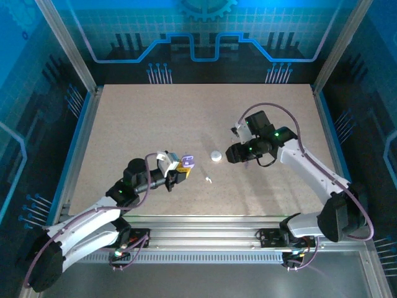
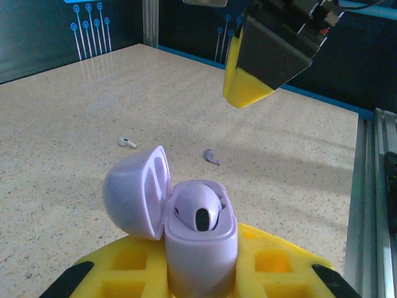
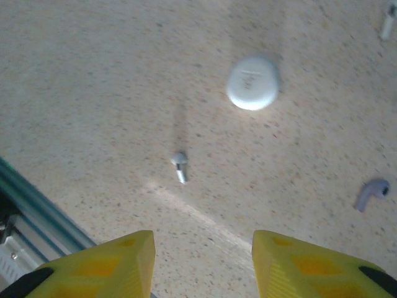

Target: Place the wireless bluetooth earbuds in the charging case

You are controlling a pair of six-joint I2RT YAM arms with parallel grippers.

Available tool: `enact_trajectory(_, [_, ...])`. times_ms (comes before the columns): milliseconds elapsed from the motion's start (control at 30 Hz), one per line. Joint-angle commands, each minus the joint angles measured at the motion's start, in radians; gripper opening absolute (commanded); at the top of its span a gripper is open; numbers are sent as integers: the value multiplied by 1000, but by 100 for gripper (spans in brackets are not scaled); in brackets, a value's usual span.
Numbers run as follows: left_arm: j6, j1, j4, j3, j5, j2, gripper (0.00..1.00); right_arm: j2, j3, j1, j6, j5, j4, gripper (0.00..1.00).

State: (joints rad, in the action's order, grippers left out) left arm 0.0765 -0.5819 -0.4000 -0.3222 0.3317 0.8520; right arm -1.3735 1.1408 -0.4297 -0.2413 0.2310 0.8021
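From above, the left gripper [image 1: 175, 172] is clamping the open lavender case [image 1: 187, 162] near the middle of the table [image 1: 124, 124]. The right gripper [image 1: 232, 153] is hovering just beside the white case [image 1: 215, 156]. A white earbud [image 1: 209, 180] is lying between the arms.

Left wrist view: the fingers are pinching the lavender case [image 2: 200, 248] upright, with the lid [image 2: 135, 194] hanging open to the left. A seated earbud [image 2: 198, 212] is sitting in one socket. The other socket is probably empty, but it is hard to tell behind the seated one. A lavender earbud [image 2: 212, 157] and a white earbud [image 2: 127, 142] are lying loose on the table beyond, well apart. The right gripper's yellow finger [image 2: 247, 87] is hanging overhead.

Right wrist view: the right gripper [image 3: 203, 251] is standing partly open and holding nothing. The white earbud [image 3: 180, 166] is lying below it, the white case [image 3: 252, 82] is further off, the lavender earbud [image 3: 371, 192] is off to the side, and a second white earbud [image 3: 388, 25] is at the far edge.

Risks, as I'm judging them:
- The jaws are sitting nearest the white earbud, so the wrong colour could end up going to the lavender case.
- The earbuds are tiny and rounded, so an off-centre pinch could flick one away.
- The arms are working close together, so the right finger could knock the lid shut or tilt the case in its grip.
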Motion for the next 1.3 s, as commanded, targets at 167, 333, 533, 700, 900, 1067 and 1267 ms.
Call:
enact_trajectory(167, [45, -6, 9, -44, 15, -4, 5, -118, 54, 110, -3, -79, 125, 45])
enact_trajectory(333, [54, -7, 10, -46, 6, 4, 5, -203, 109, 125, 16, -169, 181, 46])
enact_trajectory(533, [52, -8, 20, -55, 13, 9, 5, -314, 149, 136, 9, -220, 189, 45])
enact_trajectory(700, [51, -11, 24, -57, 14, 5, 5, -393, 162, 156, -6, -239, 167, 44])
enact_trajectory(900, [55, -11, 41, -63, 11, 4, 5, -468, 170, 177, -45, -180, 131, 37])
enact_trajectory(1067, [58, -12, 48, -60, 1, -10, 5, -522, 184, 176, -49, -162, 129, 37])
enact_trajectory(1267, [58, -12, 49, -59, 1, -10, 5, -550, 189, 177, -45, -182, 125, 37])
